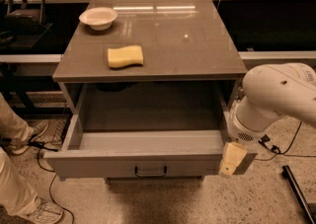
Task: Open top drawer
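The top drawer of the grey cabinet stands pulled far out toward me, and its inside looks empty. Its flat grey front carries a small dark loop handle at centre. My gripper hangs at the drawer's front right corner, right of the handle and against the front panel's end. The white arm comes in from the right. The lower drawers are hidden beneath the open one.
On the cabinet top lie a white bowl at the back left and a yellow sponge near the front left. A person's legs and shoes stand at the left. Cables run over the floor; a dark bar lies at the lower right.
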{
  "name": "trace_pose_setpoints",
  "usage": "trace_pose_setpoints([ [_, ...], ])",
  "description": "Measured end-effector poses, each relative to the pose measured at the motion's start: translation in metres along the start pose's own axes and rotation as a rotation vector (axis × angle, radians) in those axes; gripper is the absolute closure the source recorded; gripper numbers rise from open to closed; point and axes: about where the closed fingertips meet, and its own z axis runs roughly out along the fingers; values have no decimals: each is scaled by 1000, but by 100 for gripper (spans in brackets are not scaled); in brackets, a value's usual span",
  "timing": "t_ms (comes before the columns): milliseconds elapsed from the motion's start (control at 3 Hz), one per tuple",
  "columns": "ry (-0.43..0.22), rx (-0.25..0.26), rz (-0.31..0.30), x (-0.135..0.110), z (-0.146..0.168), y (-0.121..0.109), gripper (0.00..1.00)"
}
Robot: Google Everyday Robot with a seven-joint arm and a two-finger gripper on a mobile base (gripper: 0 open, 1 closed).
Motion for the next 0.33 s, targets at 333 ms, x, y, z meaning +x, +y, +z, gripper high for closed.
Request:
trace_pose_setpoints([
  [333, -17, 68, 30, 19, -49, -10, 0],
])
